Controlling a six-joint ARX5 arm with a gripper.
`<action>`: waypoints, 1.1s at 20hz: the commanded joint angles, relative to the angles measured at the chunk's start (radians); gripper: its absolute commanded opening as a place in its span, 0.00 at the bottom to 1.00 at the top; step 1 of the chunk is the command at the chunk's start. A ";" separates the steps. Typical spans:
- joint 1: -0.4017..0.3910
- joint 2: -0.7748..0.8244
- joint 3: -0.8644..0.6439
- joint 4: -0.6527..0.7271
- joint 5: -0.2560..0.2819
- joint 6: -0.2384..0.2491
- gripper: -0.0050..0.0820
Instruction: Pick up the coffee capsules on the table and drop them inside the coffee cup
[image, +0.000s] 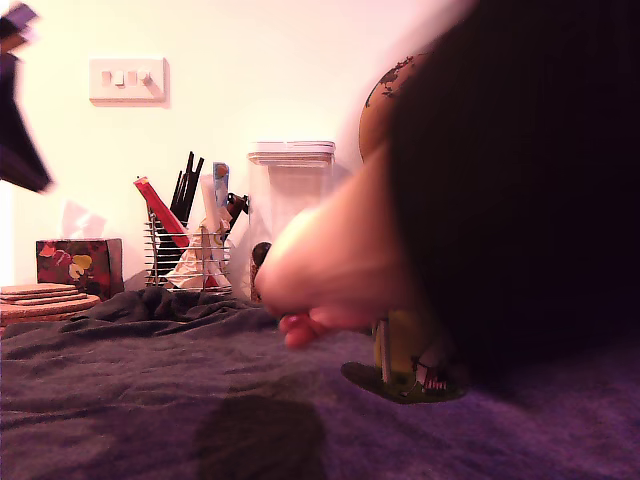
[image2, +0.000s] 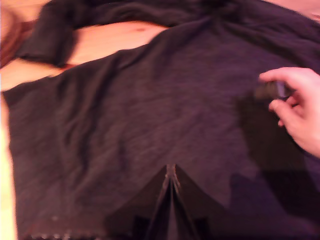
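on my feed a person's hand (image: 335, 265) fills the middle of the exterior view, blurred, with a dark sleeve (image: 520, 190) covering that view's right; in the wrist view the same hand pinches a small dark object (image2: 270, 90) between thumb and fingers, too smeared to name, so i cannot say it is a capsule; my gripper (image2: 170, 192) shows at the wrist view's edge with its jaws drawn together on nothing; the coffee cup (image: 405, 350) stands on the table (image: 150, 400) just under the hand, mostly hidden, only its yellow-green lower wall showing; no coffee capsules are visible on the dark cloth in either view; i judge the task not begun on my side, with picking and dropping all left; a wire caddy (image: 190, 245) of utensils and a clear container (image: 290, 205) stand at the back.
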 joint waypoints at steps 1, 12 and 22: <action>0.002 -0.012 -0.022 0.002 0.000 -0.003 0.04; 0.000 -0.017 -0.022 0.013 0.003 -0.002 0.04; -0.003 -0.016 -0.022 -0.001 0.064 0.087 0.04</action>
